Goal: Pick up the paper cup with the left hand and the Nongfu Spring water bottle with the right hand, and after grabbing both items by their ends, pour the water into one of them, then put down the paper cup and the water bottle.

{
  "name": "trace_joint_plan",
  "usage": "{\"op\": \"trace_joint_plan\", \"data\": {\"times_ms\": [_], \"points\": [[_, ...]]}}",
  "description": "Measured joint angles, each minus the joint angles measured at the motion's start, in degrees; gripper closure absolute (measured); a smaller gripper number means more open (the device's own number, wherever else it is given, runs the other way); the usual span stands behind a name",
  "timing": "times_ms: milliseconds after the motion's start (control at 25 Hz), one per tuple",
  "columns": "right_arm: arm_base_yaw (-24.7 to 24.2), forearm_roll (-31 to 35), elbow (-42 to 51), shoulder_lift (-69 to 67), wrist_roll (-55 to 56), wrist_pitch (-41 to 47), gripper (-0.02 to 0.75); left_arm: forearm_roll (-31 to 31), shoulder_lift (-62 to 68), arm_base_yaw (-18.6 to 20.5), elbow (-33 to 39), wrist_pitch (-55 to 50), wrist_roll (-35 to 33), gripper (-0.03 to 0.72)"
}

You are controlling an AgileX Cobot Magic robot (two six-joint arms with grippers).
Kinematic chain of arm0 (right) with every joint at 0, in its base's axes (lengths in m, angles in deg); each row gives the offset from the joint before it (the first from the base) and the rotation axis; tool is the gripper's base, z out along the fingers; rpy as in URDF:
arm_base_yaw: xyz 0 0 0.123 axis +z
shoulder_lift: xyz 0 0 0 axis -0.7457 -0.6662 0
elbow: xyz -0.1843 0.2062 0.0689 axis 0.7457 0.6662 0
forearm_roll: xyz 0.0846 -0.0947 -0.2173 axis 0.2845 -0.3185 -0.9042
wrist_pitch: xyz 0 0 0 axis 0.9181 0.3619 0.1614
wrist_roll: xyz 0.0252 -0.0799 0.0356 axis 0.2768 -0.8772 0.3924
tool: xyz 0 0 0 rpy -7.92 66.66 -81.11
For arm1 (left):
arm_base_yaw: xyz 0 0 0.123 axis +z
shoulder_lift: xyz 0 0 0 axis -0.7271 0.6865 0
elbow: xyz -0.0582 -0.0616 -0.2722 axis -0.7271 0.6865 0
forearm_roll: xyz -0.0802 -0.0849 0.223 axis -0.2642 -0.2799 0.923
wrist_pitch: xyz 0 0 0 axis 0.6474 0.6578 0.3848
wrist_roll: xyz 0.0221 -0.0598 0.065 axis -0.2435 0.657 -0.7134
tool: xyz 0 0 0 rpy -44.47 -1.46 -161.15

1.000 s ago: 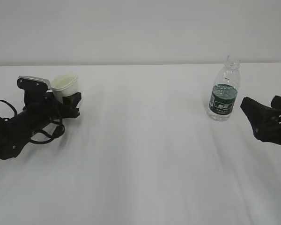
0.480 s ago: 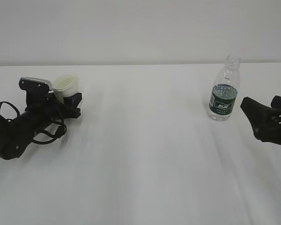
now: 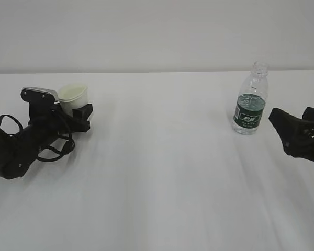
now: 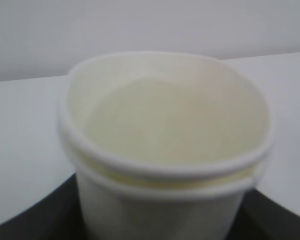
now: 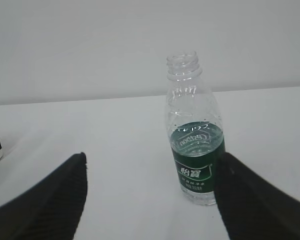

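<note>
My left hand (image 3: 79, 116), the long black tubular arm w/ looped cables, lies low on the white table (image 3: 162, 172). Its jaws flank the base of the small white tapered paper cup (image 3: 73, 98), which stands upright on the table betw. my fingers. Whether the pads are pressing or just beside the wall, can't tell: wrist view shows only dark finger edges at either side under the cup (image 4: 165, 150). Cup looks empty, cream inside, rim a bit out of round. Low hold makes sense, I think: the task asks for grabbing by the ends.

My right hand (image 3: 295, 133), boxy black gripper, is wide open w/ nothing in it. The small clear ribbed plastic bottle w/ dark green label band (image 3: 249, 102) stands upright, uncapped, just ahead and a bit to the inner side, not touched. In wrist view the bottle (image 5: 194, 150) sits near my right-side finger, off-centre in the gap. No clear water level visible.

Nothing else on the table betw. or around the hands; path to the bottle is open. With no cap, a nudge could tip or spill it.
</note>
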Motion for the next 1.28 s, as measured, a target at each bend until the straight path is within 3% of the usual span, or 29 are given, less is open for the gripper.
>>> {"op": "trace_joint_plan", "data": {"times_ms": [800,1280], "points": [[0.0,0.0,0.0,0.0,0.12,0.0,0.148,0.38,-0.42,0.0,0.26,-0.01,-0.12,0.039],[0.0,0.0,0.0,0.0,0.12,0.0,0.148,0.79,-6.68,0.0,7.9,0.12,-0.12,0.027]]}}
